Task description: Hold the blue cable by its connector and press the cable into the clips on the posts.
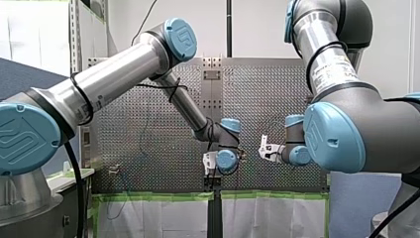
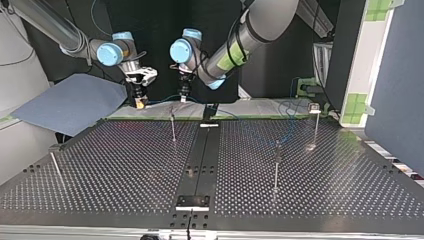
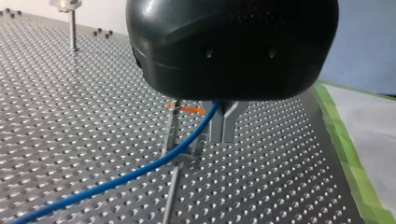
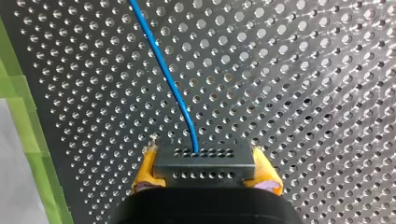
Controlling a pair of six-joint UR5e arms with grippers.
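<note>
Black perforated counter [image 2: 325,190], dark curtain behind, thin posts standing well apart across it. Both arms work at the far edge in the top view. My right gripper [image 4: 205,175]: yellow-padded fingers [image 4: 145,170] clamped on either side of the dark connector [image 4: 204,161], a firm grasp. The blue cable [image 4: 163,70] leaves the connector's front face and runs away over the counter, above the holes and not lying on them. My left gripper [image 3: 198,126] hangs just over the nearest post [image 3: 172,196]. The cable comes out from under its black body and slopes down and away, crossing the post's head right at the clip [image 3: 184,157]. Whether the left gripper is clamped on the cable or only straddles it, I cannot tell, and I cannot tell whether the cable is seated in the clip or merely lying across it. Judged step: a further clip is in hand, with the connector end anchored by the right arm and the left arm bringing the cable to the post. The cable already runs to the two posts on the other half [image 2: 276,167] [image 2: 315,122], so the task seems to be past an early stage. Next move likely calls for a short downward press at the clip, cable lined up with its slot, while the right arm holds steady tension without dragging the connector sideways.
</note>
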